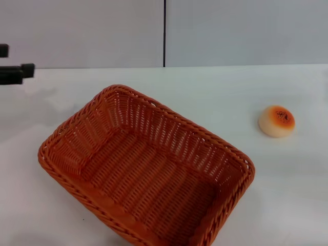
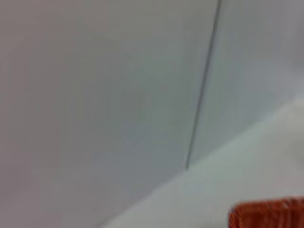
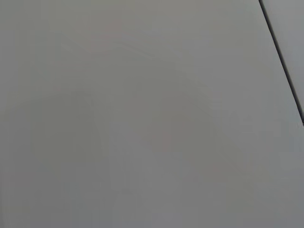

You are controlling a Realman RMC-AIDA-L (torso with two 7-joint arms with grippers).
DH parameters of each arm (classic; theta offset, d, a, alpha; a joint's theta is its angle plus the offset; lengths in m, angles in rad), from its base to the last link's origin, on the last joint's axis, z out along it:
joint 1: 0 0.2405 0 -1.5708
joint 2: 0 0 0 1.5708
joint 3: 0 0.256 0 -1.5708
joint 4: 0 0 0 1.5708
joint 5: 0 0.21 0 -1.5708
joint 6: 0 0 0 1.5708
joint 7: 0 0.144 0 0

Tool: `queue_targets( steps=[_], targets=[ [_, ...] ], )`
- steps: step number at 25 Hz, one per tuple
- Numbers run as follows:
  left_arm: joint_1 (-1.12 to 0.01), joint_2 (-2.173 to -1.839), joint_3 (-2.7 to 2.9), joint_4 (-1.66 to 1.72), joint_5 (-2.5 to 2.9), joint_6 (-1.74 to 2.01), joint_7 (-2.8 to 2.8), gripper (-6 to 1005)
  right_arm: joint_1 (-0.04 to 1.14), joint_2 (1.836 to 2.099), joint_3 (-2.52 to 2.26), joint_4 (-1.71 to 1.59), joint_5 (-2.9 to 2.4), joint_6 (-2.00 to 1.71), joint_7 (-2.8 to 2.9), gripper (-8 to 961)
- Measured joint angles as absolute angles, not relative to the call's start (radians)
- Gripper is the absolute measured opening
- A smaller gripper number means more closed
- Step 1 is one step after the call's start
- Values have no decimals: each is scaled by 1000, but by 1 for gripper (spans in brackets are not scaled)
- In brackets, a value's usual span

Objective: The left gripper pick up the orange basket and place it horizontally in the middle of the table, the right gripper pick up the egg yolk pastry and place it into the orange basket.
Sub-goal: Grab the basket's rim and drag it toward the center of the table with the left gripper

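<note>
The orange basket [image 1: 143,169] sits empty on the white table [image 1: 205,92], left of centre and turned diagonally, its near corner cut off by the lower edge of the head view. A corner of the orange basket [image 2: 268,213] also shows in the left wrist view. My left gripper [image 1: 10,61] pokes in at the far left edge, above and behind the basket, open with nothing between its black fingers. The egg yolk pastry [image 1: 277,121] rests alone on the table's right side, well apart from the basket. My right gripper is out of view.
A grey wall with a dark vertical seam [image 1: 164,33] stands behind the table. The right wrist view holds only a plain grey surface and a dark seam [image 3: 282,61]. Bare tabletop lies between basket and pastry.
</note>
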State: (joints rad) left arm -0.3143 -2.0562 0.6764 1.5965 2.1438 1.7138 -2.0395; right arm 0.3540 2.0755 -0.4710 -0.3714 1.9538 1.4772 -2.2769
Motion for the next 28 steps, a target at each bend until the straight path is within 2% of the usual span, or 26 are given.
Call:
queue_targets(
  steps=[8, 16, 22, 28],
  targets=[
    [-446, -2066, 912, 1719, 2471, 1855, -2263, 800, 355, 2071, -469, -383, 1950, 1465, -2290, -2],
    [-505, -2070, 1100, 1758, 2583, 1917, -2398, 794, 357, 2069, -468, -398, 1948, 1453, -2291, -2],
    [-505, -2076, 1167, 1745, 2617, 1874, -2468, 789, 356, 2069, -468, -399, 1947, 1452, -2300, -2],
    [-459, -2074, 1276, 1716, 2642, 1743, -2525, 784, 354, 2069, -468, -390, 1947, 1447, -2301, -3]
  ],
)
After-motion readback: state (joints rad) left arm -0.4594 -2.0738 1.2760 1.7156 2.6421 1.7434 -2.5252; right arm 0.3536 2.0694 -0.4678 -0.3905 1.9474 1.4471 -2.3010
